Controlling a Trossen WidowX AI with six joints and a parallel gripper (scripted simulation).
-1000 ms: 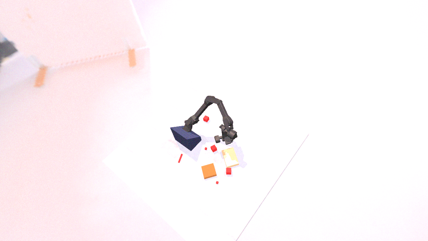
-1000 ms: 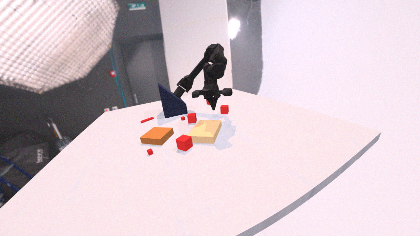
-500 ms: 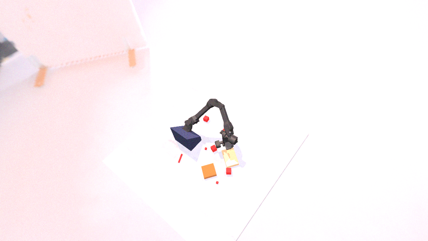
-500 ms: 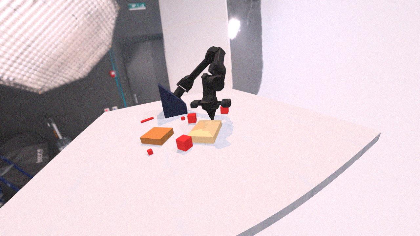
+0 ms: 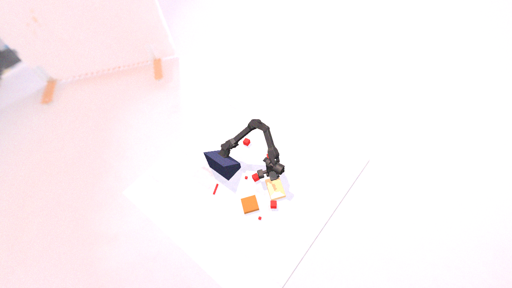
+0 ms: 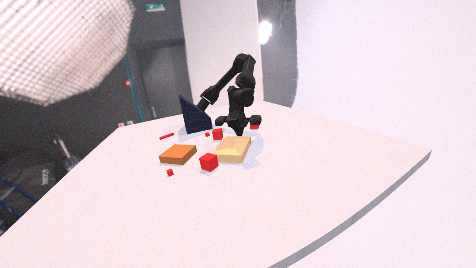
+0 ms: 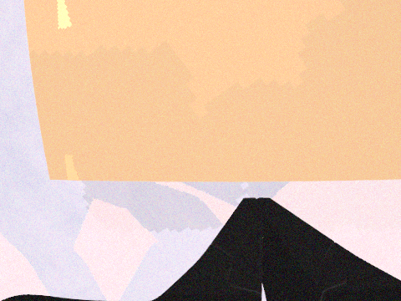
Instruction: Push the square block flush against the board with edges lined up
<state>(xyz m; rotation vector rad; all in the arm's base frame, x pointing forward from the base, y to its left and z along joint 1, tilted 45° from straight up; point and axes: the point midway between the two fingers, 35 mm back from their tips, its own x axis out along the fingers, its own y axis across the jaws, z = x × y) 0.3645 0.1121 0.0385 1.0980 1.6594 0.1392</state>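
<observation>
The orange square block lies flat, apart from the board, with a gap between them. The pale yellow board lies flat to the right of the block in the top and exterior views. My gripper is shut and empty, pointing down at the board's far end. In the wrist view its tips show just short of the board's edge, with a narrow strip of table between. In the top view the hand hides the fingertips. I cannot tell their exact height.
A red cube sits close to the board's near end. Another red cube sits left of the hand. Small red cubes, a red rod and the navy arm base stand around.
</observation>
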